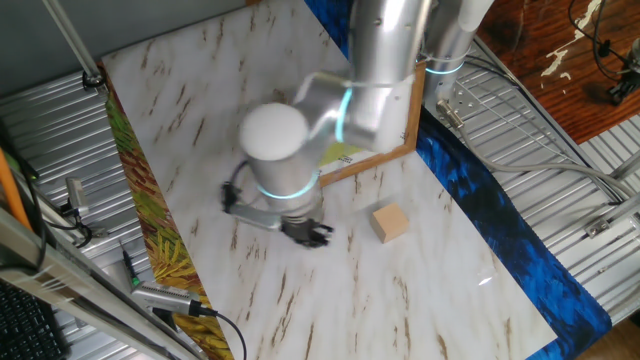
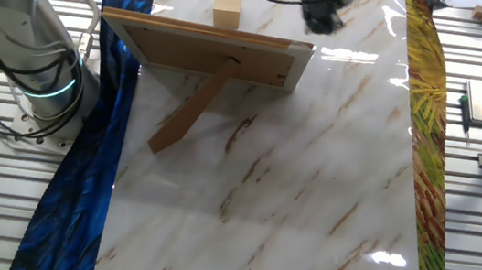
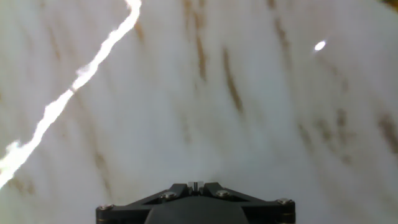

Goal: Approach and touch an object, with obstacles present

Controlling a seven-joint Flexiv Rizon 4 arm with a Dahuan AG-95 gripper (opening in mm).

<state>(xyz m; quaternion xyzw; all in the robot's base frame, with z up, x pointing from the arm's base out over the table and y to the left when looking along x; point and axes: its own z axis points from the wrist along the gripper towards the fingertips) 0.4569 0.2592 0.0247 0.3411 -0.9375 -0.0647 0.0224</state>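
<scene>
The small tan wooden cube (image 1: 391,222) sits on the marble table in front of the picture frame; it also shows in the other fixed view (image 2: 227,9) behind the frame. The brown wooden picture frame (image 1: 368,160) stands upright on its back stand (image 2: 205,49), mostly hidden by my arm in one fixed view. My gripper (image 1: 310,232) hangs low over the table, apart from the cube and to its left, in front of the frame (image 2: 322,11). In the hand view the fingertips (image 3: 196,185) are together and empty, over bare marble only; the cube does not show there.
A blue cloth (image 1: 500,215) runs along one long table edge and a yellow-green leafy strip (image 2: 426,130) along the other. The robot base (image 2: 40,83) with cables stands beside the blue cloth. Ribbed metal surfaces (image 2: 476,247) surround the table.
</scene>
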